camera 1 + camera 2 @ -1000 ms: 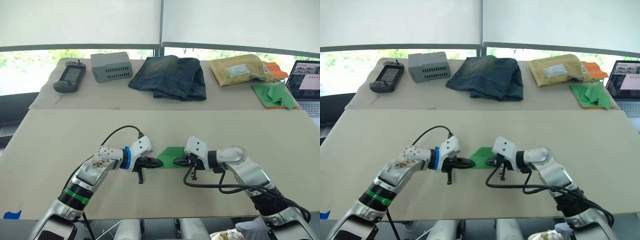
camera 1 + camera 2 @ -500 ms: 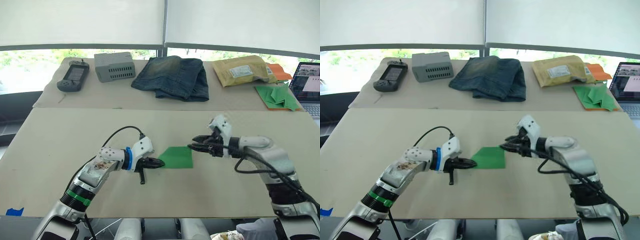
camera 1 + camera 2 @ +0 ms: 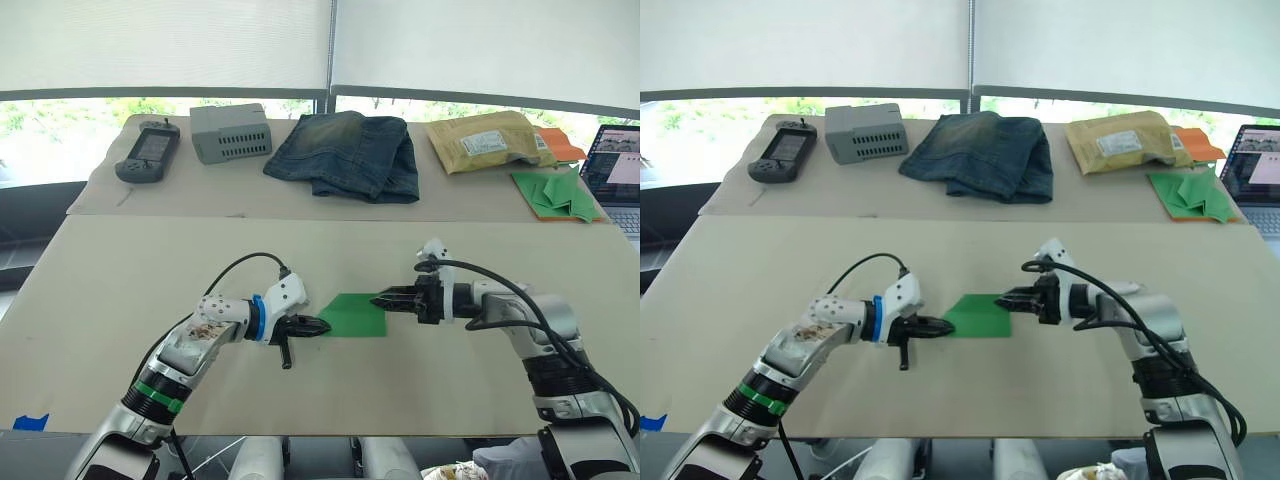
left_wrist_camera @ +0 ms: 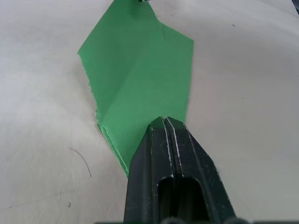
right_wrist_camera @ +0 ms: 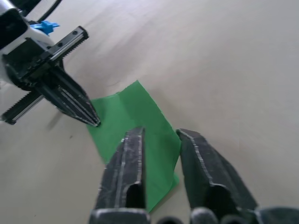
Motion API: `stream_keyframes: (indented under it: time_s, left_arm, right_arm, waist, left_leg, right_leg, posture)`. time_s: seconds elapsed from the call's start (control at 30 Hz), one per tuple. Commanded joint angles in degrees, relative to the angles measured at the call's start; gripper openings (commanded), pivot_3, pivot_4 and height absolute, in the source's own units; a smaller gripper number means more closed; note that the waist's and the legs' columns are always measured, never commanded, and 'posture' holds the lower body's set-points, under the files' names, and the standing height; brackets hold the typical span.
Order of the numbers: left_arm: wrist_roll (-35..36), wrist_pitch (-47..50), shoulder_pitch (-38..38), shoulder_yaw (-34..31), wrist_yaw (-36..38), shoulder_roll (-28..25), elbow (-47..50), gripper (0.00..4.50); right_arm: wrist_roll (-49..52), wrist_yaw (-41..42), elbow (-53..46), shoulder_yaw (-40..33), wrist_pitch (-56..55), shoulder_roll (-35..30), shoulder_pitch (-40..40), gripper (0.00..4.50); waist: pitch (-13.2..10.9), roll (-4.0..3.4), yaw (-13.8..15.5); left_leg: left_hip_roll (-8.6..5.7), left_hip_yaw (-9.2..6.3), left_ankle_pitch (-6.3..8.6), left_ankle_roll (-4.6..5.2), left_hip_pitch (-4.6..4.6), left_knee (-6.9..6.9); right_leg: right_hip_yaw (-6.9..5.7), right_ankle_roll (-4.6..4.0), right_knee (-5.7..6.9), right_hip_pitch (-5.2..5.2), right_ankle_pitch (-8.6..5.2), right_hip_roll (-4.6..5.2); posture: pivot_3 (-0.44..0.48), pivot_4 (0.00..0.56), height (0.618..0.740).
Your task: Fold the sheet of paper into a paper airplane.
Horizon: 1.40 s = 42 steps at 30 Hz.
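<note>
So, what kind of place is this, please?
Probably an office or lab set up for robot trials: long tables by a window with blinds, a laptop, and assorted test items such as jeans and a padded envelope.

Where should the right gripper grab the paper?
Probably the free right edge of the paper, approached low from the right. The sheet lies flat on the table; the left gripper pins its left tip, shut. The right gripper, open, already faces that edge.

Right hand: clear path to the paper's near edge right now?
Probably yes. The right hand hovers open just over the paper's edge with nothing between; the left hand pins the opposite edge.
</note>
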<state>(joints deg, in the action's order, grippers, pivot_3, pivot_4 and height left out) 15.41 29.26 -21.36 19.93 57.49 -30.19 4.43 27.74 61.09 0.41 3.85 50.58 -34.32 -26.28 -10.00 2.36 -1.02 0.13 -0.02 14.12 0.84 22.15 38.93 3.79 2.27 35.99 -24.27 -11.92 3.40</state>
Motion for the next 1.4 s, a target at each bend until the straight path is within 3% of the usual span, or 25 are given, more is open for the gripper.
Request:
stream_keyframes:
  time_s: [0.03,0.23,0.37,0.63,0.97,1.17,1.4]
  left_arm:
    - [-0.92,1.69,1.41,0.74,-0.64,-0.07,0.45,0.00]
    - [-0.73,2.02,1.42,0.52,-0.65,-0.20,0.65,0.00]
    - [-0.70,2.26,1.34,0.48,-0.52,-0.21,0.73,0.00]
    - [-0.86,1.50,0.47,0.23,-0.37,0.36,-1.01,0.00]
    - [-0.92,1.34,0.04,-0.08,0.36,0.28,-1.67,0.00]
    - [1.69,2.99,-0.42,-2.55,0.20,1.12,-1.44,0.00]
    - [11.76,9.07,-5.54,-13.17,-0.28,4.49,-3.69,0.00]
  right_arm:
    - [0.61,3.83,-3.89,-0.63,-7.91,-0.80,1.61,0.04]
    - [-5.98,6.56,-5.03,1.53,-26.46,-1.93,7.18,0.04]
    - [-14.34,5.68,-2.40,3.35,-46.25,-2.14,10.80,0.04]
    - [-20.34,4.07,-0.25,4.46,-62.63,-2.31,14.82,0.04]
    - [-41.61,-11.65,10.70,7.39,-95.88,-3.25,14.99,0.04]
    - [-48.08,-19.39,15.91,8.75,-100.67,-3.87,14.91,0.04]
    - [-48.70,-22.03,17.51,10.79,-99.00,-4.03,14.75,0.04]
  waist:
    - [0.00,0.00,0.01]
    - [0.00,-0.01,0.05]
    - [0.00,-0.01,0.04]
    - [0.01,-0.01,0.09]
    - [0.01,-0.01,0.08]
    - [0.02,0.00,0.03]
    - [0.09,0.27,-0.06]
  left_leg:
    - [0.01,0.00,0.00,0.00,0.00,0.00]
    - [-0.01,0.04,0.00,0.00,0.00,0.00]
    - [-0.02,0.06,0.00,0.00,-0.01,0.00]
    - [-0.02,0.08,0.00,0.00,-0.08,0.00]
    - [-0.04,0.12,0.00,-0.01,-0.14,0.00]
    - [-0.05,0.12,0.00,0.00,-0.21,0.00]
    - [0.03,0.06,-0.01,0.00,-0.27,0.05]
  right_leg:
    - [0.00,0.00,0.00,0.00,0.00,-0.01]
    - [-0.01,0.12,-0.02,0.00,-0.07,0.00]
    - [-0.01,0.12,-0.01,0.01,-0.07,0.00]
    - [0.01,0.12,0.00,0.06,-0.07,0.00]
    - [0.03,0.11,0.01,0.08,-0.07,0.00]
    - [0.07,0.05,0.04,0.14,-0.04,0.00]
    - [0.04,0.04,0.04,0.21,-0.03,-0.05]
  posture:
    - [0.000,0.150,0.728]
    - [0.000,0.150,0.728]
    - [0.000,0.150,0.728]
    - [0.000,0.150,0.728]
    - [0.000,0.150,0.728]
    - [0.000,0.150,0.728]
    - [0.000,0.150,0.728]
